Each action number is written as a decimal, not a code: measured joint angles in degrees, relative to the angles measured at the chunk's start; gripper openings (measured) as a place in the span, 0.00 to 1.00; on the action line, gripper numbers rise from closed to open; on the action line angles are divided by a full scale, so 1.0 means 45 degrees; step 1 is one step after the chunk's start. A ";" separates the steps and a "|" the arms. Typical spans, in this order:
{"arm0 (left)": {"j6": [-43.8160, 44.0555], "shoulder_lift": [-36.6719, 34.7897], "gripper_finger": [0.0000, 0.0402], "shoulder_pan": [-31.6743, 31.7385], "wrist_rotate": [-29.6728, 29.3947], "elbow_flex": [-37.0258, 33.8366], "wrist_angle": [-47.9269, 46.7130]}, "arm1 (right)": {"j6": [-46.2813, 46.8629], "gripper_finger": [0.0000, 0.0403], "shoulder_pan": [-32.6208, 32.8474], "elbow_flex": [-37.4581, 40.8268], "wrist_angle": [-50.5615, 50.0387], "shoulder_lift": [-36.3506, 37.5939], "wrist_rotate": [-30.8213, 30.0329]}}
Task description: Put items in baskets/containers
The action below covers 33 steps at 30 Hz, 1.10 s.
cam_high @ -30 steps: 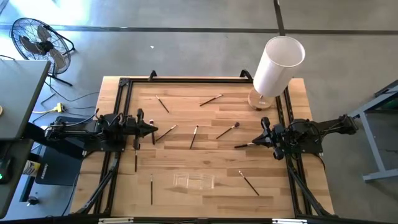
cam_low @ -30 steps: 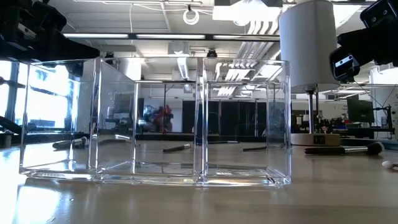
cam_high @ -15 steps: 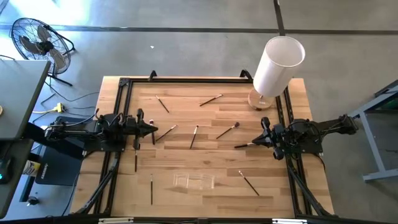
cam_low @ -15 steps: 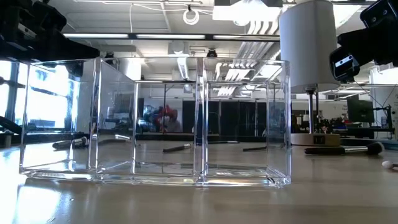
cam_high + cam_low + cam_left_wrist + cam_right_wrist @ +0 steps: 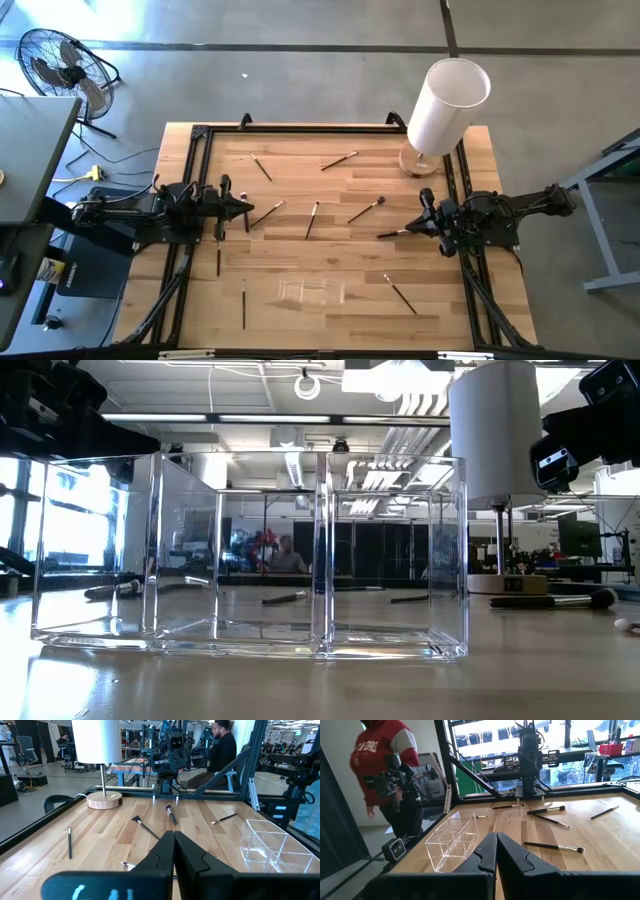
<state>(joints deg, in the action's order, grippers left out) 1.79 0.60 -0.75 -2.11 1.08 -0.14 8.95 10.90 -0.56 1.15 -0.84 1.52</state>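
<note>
On the wooden table (image 5: pixel 330 215) I count ten brushes (image 5: pixel 314 219) lying flat, all outside the one clear holder (image 5: pixel 313 291), which stands near the front edge and has three compartments. One tall white cylinder (image 5: pixel 446 106) stands at the far right corner. Between the brushes much bare wood stays free. The left gripper (image 5: pixel 251 208) rests at the left edge with fingers pressed together, holding nothing. The right gripper (image 5: pixel 410 228) waits at the right edge, also closed and holding nothing, its tip just beside one dark brush (image 5: pixel 390 234).
</note>
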 joint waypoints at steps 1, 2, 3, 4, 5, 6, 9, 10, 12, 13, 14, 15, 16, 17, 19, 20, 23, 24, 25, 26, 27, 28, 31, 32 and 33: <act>0.0004 0.0002 0.00 0.0000 0.0000 0.0003 0.0000 | -0.0005 0.01 -0.0004 0.0000 0.0000 0.0000 -0.0005; 0.0002 0.0000 0.00 0.0000 0.0000 0.0002 0.0000 | -0.0005 0.01 0.0000 -0.0004 0.0001 0.0001 -0.0005; 0.0004 0.0004 0.00 -0.0002 0.0000 0.0002 0.0000 | -0.0002 0.01 -0.0002 -0.0003 0.0002 0.0002 -0.0003; 0.0002 0.0000 0.00 -0.0002 0.0000 0.0000 0.0000 | -0.0005 0.01 -0.0003 -0.0002 0.0002 0.0004 -0.0001; 0.0004 0.0000 0.00 0.0000 0.0000 0.0004 0.0000 | -0.0005 0.01 -0.0002 0.0000 0.0004 0.0001 -0.0005; 0.0004 0.0000 0.00 -0.0004 0.0000 0.0000 0.0000 | -0.0003 0.01 0.0000 -0.0003 0.0001 0.0001 -0.0003; 0.0002 0.0002 0.00 -0.0005 0.0000 0.0000 0.0000 | -0.0002 0.01 0.0000 -0.0004 0.0004 0.0004 -0.0003; 0.0001 0.0004 0.00 -0.0001 0.0000 0.0000 0.0000 | -0.0004 0.01 -0.0001 0.0000 0.0005 0.0000 -0.0004; 0.0004 0.0001 0.00 -0.0002 0.0000 0.0002 0.0000 | 0.0000 0.01 0.0000 0.0000 0.0005 0.0000 0.0000; -0.0001 0.0004 0.00 -0.0004 0.0000 0.0000 0.0000 | 0.0000 0.01 -0.0005 -0.0005 0.0005 0.0005 -0.0004; -0.0001 0.0004 0.00 0.0000 0.0000 0.0000 0.0000 | -0.0003 0.01 -0.0004 0.0000 0.0005 0.0000 -0.0004; 0.0002 0.0002 0.00 -0.0001 0.0009 0.0002 0.0000 | -0.0004 0.01 -0.0005 -0.0001 0.0000 0.0004 -0.0001; 0.0004 0.0003 0.00 -0.0003 0.0011 0.0003 0.0000 | -0.0001 0.01 -0.0005 -0.0001 0.0005 0.0001 -0.0005; 0.0003 0.0001 0.00 0.0000 0.0013 0.0003 0.0000 | -0.0002 0.01 -0.0005 -0.0003 0.0003 0.0001 -0.0003; 0.0004 0.0000 0.00 0.0000 0.0015 0.0000 0.0000 | -0.0003 0.01 -0.0002 -0.0002 0.0002 0.0001 -0.0001; 0.0004 0.0003 0.00 -0.0003 0.0015 0.0000 0.0000 | -0.0001 0.01 -0.0001 0.0000 0.0005 0.0001 -0.0005; 0.0004 0.0005 0.00 0.0000 0.0019 0.0002 0.0000 | -0.0001 0.01 -0.0004 0.0000 0.0005 0.0000 -0.0004; 0.0004 0.0005 0.00 0.0000 0.0056 0.0000 0.0000 | -0.0005 0.01 -0.0005 -0.0002 0.0005 0.0002 -0.0005; 0.0004 0.0000 0.00 -0.0004 0.0081 0.0000 -0.0004 | -0.0005 0.01 0.0000 -0.0002 0.0000 0.0002 0.0000; 0.0004 0.0000 0.00 0.0000 0.0158 0.0002 -0.0009 | 0.0000 0.01 -0.0005 0.0000 0.0005 0.0000 -0.0005; 0.0009 0.0000 0.00 0.0000 0.0304 0.0000 -0.0021 | -0.0004 0.01 -0.0005 -0.0004 0.0005 0.0001 -0.0005; 0.0009 0.0002 0.00 -0.0002 0.0410 0.0000 -0.0029 | -0.0005 0.01 -0.0003 -0.0002 0.0003 0.0002 -0.0002; 0.0010 0.0005 0.00 -0.0005 0.0431 0.0001 -0.0018 | -0.0002 0.01 -0.0002 -0.0003 0.0004 0.0002 -0.0004; 0.0009 0.0005 0.00 -0.0005 0.0423 0.0006 0.0000 | -0.0005 0.01 -0.0005 0.0000 0.0005 0.0000 0.0000; 0.0009 0.0005 0.00 -0.0005 0.0427 0.0042 0.0000 | -0.0002 0.01 -0.0005 -0.0005 0.0005 0.0002 -0.0002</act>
<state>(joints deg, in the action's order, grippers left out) 1.83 0.62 -0.78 -0.19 1.27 -0.14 8.94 10.87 -0.58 1.17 -0.83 1.51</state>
